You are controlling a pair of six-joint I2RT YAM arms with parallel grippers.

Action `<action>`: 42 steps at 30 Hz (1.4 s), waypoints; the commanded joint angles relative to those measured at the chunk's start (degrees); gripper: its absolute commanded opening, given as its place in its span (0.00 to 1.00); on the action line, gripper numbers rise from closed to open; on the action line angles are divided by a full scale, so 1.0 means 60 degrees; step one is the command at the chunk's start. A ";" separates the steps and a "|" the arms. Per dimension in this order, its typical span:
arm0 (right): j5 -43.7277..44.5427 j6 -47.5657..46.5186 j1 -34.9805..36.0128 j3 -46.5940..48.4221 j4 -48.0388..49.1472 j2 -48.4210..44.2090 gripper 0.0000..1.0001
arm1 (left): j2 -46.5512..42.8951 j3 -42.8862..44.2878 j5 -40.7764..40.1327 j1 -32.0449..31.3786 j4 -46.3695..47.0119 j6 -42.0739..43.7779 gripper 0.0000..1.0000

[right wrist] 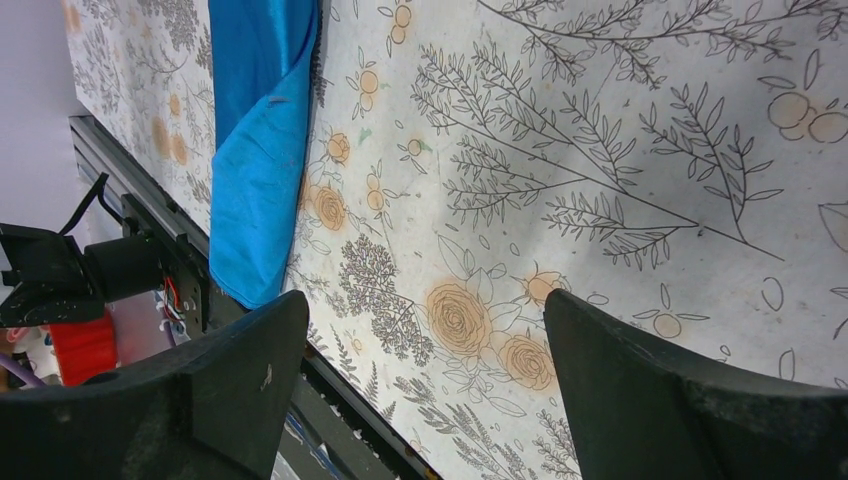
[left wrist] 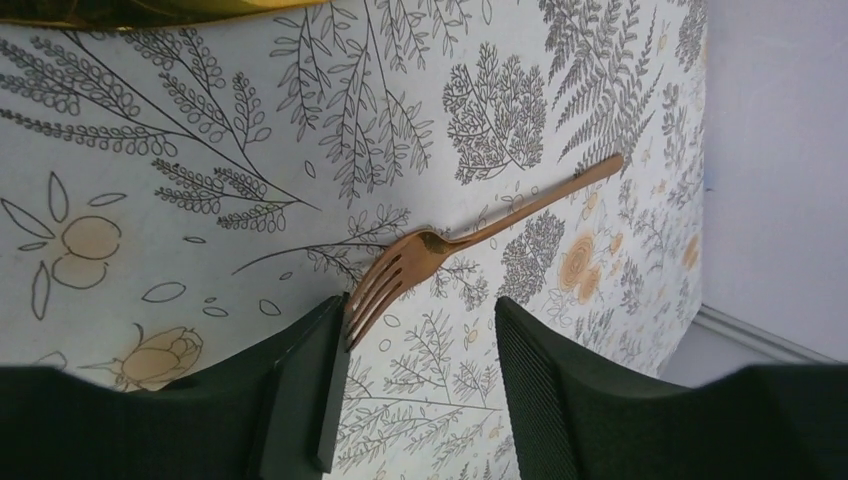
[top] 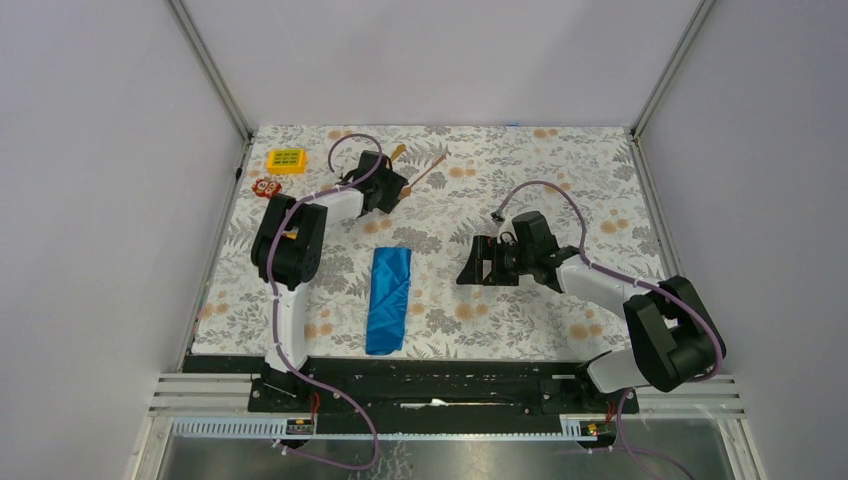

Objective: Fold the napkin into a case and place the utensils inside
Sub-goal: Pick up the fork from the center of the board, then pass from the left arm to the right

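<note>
Royal-blue soft cloth napkin (top: 388,300) lies folded into a long narrow strip on the flower-printed table (top: 600,180). It sits left of centre, with one end almost at the near edge. A slim tan-brown fork (left wrist: 480,232) lies flat near the far edge, left of the middle, its handle pointing away toward the far wall. The left gripper (left wrist: 420,320) is low over the fork's tines. Its jaws are apart and straddle them, with the tine tips right beside one finger (left wrist: 310,390); nothing is pinched. The right gripper (right wrist: 425,330) hangs above bare table to the right of the napkin, spread wide and holding nothing. A square yellow toy block (top: 286,160) and a small red toy (top: 265,187) sit by the far left corner.
</note>
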 commanded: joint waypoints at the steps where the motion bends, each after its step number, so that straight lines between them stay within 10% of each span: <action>1: -0.0358 0.0001 -0.0179 0.0093 0.0423 -0.0236 0.95 | 0.0334 -0.0346 -0.0584 0.0001 0.1484 -0.0733 0.54; 9: 0.0470 -0.0737 -0.0235 0.0520 -0.0145 -0.0325 0.95 | -0.0280 -0.0697 -0.0138 0.0077 0.2235 0.1146 0.00; 24: 0.0883 -0.2740 -0.0220 0.4345 -0.3241 -0.1267 1.00 | -0.5025 0.1633 0.1158 -0.0752 -0.5135 1.1317 0.00; 29: -0.0453 -0.4119 -0.0010 0.6553 -0.4412 -0.0099 0.93 | -0.6582 0.0640 0.1647 -0.1031 -0.5754 1.2196 0.00; 35: 0.1241 -0.7208 0.1773 0.5050 -0.0886 -0.0287 0.88 | -0.6824 0.1080 0.2571 -0.1033 -0.6983 1.2013 0.00; 42: 0.2461 -0.9442 0.3097 0.5487 -0.0328 0.0738 0.67 | -0.6984 0.0629 0.3033 -0.1033 -0.7241 1.1918 0.00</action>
